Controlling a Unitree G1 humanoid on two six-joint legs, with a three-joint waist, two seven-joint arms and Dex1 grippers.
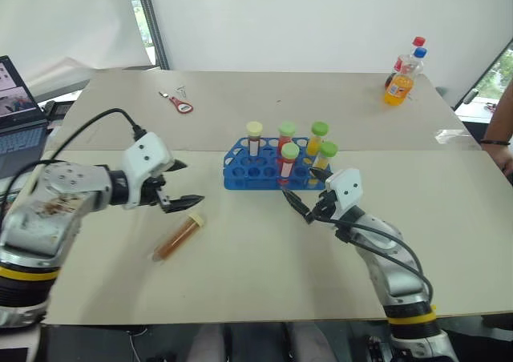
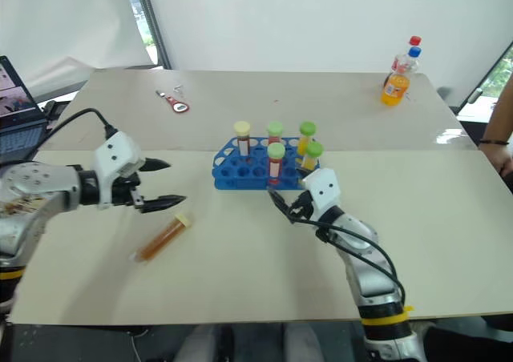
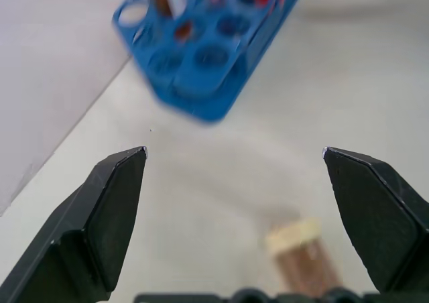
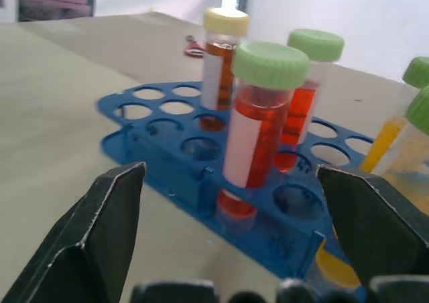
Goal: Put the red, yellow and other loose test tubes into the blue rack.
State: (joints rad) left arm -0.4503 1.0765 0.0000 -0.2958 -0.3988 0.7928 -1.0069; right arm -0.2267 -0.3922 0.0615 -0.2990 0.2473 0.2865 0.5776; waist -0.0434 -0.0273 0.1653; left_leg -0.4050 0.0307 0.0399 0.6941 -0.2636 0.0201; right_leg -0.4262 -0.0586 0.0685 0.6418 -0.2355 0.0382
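No readable writing anywhere: tubes carry blank white label strips, orange drink bottle label too small to read.

Blue rack sits mid-bench, just on the near side of the seam between the two bench boards. Five capped tubes stand upright in it: cream-cap amber tube, two red tubes with green caps, two yellow tubes with green caps. Front-row holes on the left side are free.

One loose amber-brown tube with cream cap lies flat on the bench, left-front of the rack, well apart from it.

Left claw released, jaws wide, empty, hovering just beside that tube's cap end. Right claw released, jaws wide, empty, near the rack's front right corner, the nearest red tube between its fingers in wrist view but not touched.

Open room: wide bare bench in front and to the right of the rack. Red-handled tool far left; bottle at the far right corner. Laptop off the left edge, a person's arm at the right edge.
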